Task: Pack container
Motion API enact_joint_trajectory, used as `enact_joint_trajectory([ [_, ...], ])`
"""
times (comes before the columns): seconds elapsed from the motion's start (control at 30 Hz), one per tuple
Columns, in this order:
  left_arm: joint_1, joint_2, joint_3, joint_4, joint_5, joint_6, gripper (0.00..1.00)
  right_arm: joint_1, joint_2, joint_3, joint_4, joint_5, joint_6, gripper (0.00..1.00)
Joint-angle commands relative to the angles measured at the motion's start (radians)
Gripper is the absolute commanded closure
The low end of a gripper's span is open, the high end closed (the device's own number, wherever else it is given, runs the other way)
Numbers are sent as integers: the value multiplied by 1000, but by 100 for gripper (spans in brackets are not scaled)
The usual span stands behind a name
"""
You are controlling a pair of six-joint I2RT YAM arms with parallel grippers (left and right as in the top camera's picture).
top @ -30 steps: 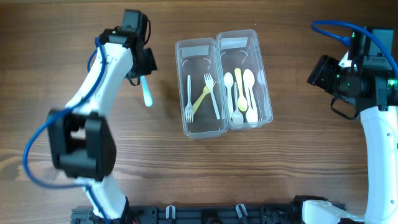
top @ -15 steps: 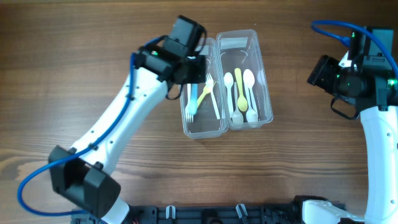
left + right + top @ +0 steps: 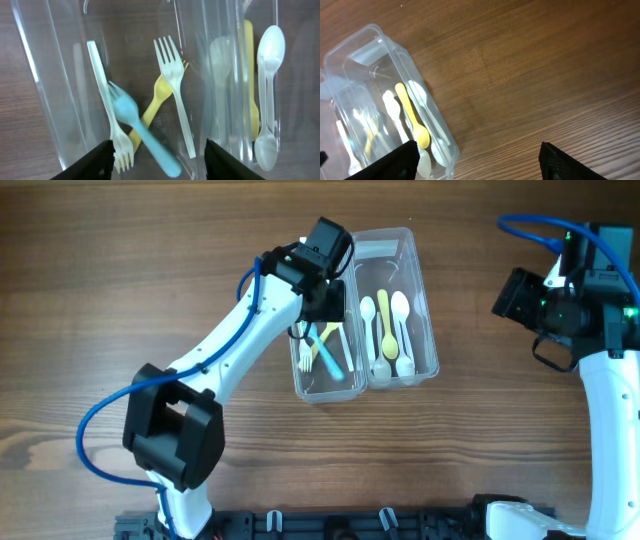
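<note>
Two clear plastic containers stand side by side. The left container (image 3: pixel 297 380) holds white forks (image 3: pixel 175 85), a yellow fork (image 3: pixel 157 95) and a blue fork (image 3: pixel 328 355), which looks blurred in the left wrist view (image 3: pixel 142 132) and lies across the others. The right container (image 3: pixel 428 330) holds white and yellow spoons (image 3: pixel 385 330), also seen in the left wrist view (image 3: pixel 267 75). My left gripper (image 3: pixel 325 308) hovers over the left container, its jaws (image 3: pixel 160 162) open and apart from the blue fork. My right gripper (image 3: pixel 520 295) is open and empty (image 3: pixel 477 162) over bare table, right of the containers.
The wooden table (image 3: pixel 120 300) surrounds the containers. The right wrist view shows the right container (image 3: pixel 350 60) at its left edge and bare wood (image 3: pixel 530 75) elsewhere.
My left arm swung from the table's left to over the left container, carrying the blue fork. The fork is now out of the jaws and inside the container. The right arm has not moved.
</note>
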Motion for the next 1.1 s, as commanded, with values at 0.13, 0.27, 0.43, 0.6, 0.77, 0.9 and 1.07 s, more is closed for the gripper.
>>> enact_joint_trajectory([
  [0.13, 31, -210, 84, -110, -23, 35, 31, -5, 25, -259, 153, 3, -24, 53],
  [0.27, 59, -321, 84, -232, -96, 35, 25, -5, 53, -361, 226, -69, -26, 85],
  [0.43, 97, -420, 84, -383, -150, 35, 9, -3, 69, -411, 285, -170, -19, 96],
  [0.6, 138, -484, 84, -490, -150, 35, 0, 39, 116, -450, 371, -312, -23, 95],
  [0.77, 164, -517, 84, -561, -209, 35, 0, 100, 183, -474, 423, -320, -23, 96],
  [0.9, 179, -541, 84, -616, -244, 35, 0, 135, 217, -474, 455, -393, -30, 96],
  [1.07, 179, -568, 84, -629, -246, 35, 0, 201, 202, -474, 491, -429, -51, 96],
])
